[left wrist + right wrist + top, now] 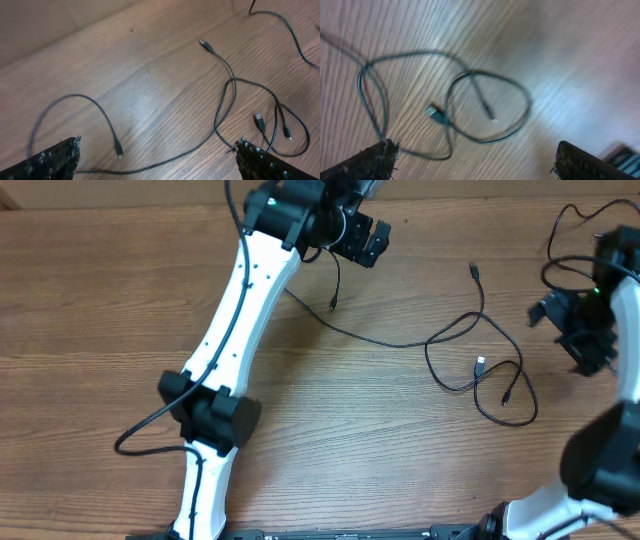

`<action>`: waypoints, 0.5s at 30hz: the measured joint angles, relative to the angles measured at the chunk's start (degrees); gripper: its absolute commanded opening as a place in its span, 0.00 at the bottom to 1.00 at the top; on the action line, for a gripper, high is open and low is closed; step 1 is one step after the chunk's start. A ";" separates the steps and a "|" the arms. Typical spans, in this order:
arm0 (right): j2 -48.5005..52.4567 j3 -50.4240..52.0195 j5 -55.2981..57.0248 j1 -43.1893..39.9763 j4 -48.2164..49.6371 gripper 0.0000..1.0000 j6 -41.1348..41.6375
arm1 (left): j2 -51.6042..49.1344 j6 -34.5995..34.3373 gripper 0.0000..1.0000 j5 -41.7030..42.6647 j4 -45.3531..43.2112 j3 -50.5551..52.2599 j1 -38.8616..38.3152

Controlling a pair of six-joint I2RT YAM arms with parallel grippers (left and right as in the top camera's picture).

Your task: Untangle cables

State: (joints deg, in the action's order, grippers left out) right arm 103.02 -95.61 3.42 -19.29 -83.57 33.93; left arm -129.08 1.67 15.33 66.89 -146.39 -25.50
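Black cables [206,46] lie ahead of the black left claw [157,144] on a brown, streaky wood-grain table [150,85]

1. The left arm [243,290] stretches diagonally from the bottom of the overhead view to the top, its white links joined at a black elbow [212,412].
2. The left gripper [368,242] points rightward. Its fingers [50,162] are spread wide and hold nothing.
3. The right arm [605,460] is folded at the right edge of the overhead view.
4. The right gripper [585,345] faces down. Its fingers [370,162] are likewise parted and empty.
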 measured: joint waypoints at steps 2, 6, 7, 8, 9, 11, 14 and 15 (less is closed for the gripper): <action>-6.60 3.15 2.10 -0.33 1.66 1.00 1.01 | 0.94 0.04 1.00 -0.66 0.00 -0.04 0.00; -25.22 11.06 2.62 -0.59 5.68 1.00 4.96 | 1.22 0.22 1.00 -1.25 0.09 -0.04 0.00; -30.10 13.60 1.95 -0.94 6.95 1.00 6.19 | 1.22 0.22 1.00 -1.27 0.17 -0.04 0.00; -35.47 17.16 0.48 -1.42 8.46 1.00 7.45 | 1.22 0.22 0.99 -1.44 0.24 -0.04 0.00; -38.32 19.45 -0.66 -1.68 9.33 1.00 8.28 | 1.22 0.22 0.99 -1.46 0.22 -0.04 0.00; -42.27 24.63 -3.54 -1.95 10.78 1.00 10.03 | 1.22 0.24 0.99 -1.51 0.33 -0.04 0.00; -42.73 33.68 -8.59 -1.99 16.17 1.00 12.57 | 1.22 0.24 1.00 -1.53 0.63 -0.04 0.00; -41.94 36.41 -9.94 -2.01 17.70 1.00 13.05 | 1.22 0.24 1.00 -1.53 0.76 -0.04 0.00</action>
State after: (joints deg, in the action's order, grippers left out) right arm 61.08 -59.20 -6.52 -21.30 -65.87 46.98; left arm -127.85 1.91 13.80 67.66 -146.43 -25.50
